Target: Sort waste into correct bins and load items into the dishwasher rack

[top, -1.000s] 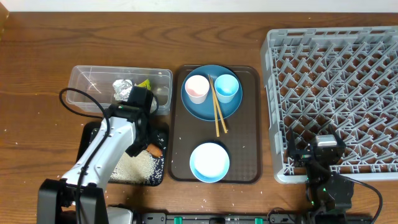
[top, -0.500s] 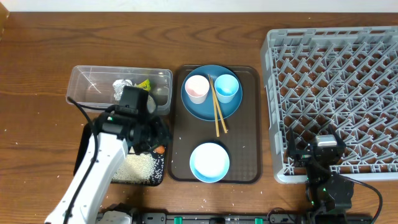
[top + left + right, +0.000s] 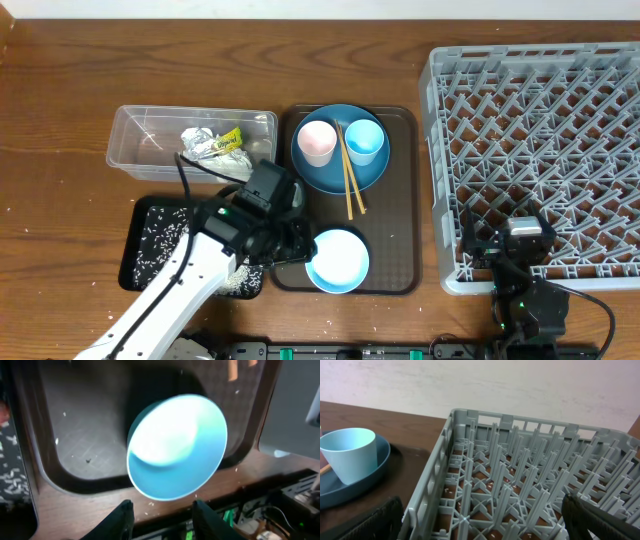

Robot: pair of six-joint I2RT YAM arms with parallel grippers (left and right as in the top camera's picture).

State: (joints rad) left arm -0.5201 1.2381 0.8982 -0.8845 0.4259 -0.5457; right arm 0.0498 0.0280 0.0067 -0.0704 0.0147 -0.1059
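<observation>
The light-blue bowl sits upright at the front of the brown serving tray. My left gripper hovers just left of it, open, with nothing between its fingers. On the blue plate stand the pink cup and the blue cup, with the chopsticks lying across the plate's rim. Foil and a green-yellow wrapper lie in the clear tub. Rice covers the black tray. My right gripper stands wide open at the near-left corner of the dishwasher rack.
My left arm crosses the black tray's right end and hides part of it. The rack fills the right side of the table, with rice grains scattered among its pegs. The wall runs behind the table.
My left arm has swung from over the black tray to the right and forward beside the bowl. The right arm has not moved.
</observation>
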